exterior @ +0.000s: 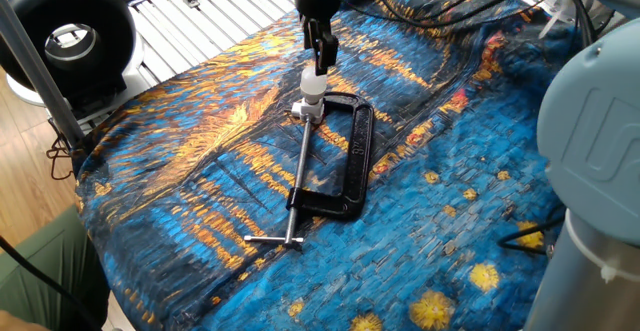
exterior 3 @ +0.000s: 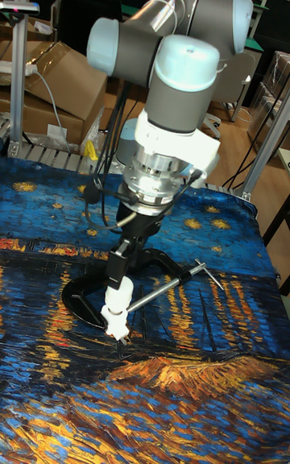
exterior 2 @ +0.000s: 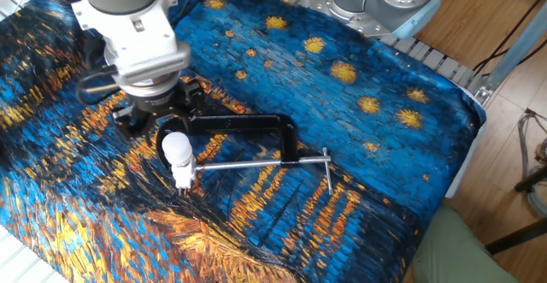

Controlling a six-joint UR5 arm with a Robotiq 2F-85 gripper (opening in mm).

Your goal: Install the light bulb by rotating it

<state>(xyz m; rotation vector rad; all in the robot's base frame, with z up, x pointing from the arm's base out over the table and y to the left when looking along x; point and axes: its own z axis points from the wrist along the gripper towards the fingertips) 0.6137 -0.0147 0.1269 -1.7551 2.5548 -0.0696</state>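
Gripper [exterior: 320, 53], black and two-fingered, hangs from the grey and white arm [exterior 3: 173, 89] directly above the bulb [exterior: 314, 81]; in one fixed view the finger tips reach the bulb's rounded top, but whether they touch it cannot be told. In the tall fixed view a dark finger [exterior 3: 120, 267] runs down to the bulb's top [exterior 3: 118, 296]. The jaws are wide open and hold nothing. The bulb [exterior 2: 177, 149] is small, matte white, rounded above a narrower neck, and stands upright on a white blocky base [exterior: 309, 108]. The base sits at the pad end of the clamp [exterior: 352, 161], a black C-shaped frame lying flat, its bare metal screw [exterior: 298, 175] running toward 6 o'clock in one fixed view and ending in a cross handle [exterior: 272, 240]. All rest on a cloth [exterior: 200, 171], wrinkled, printed in blue and orange brushstrokes with yellow stars.
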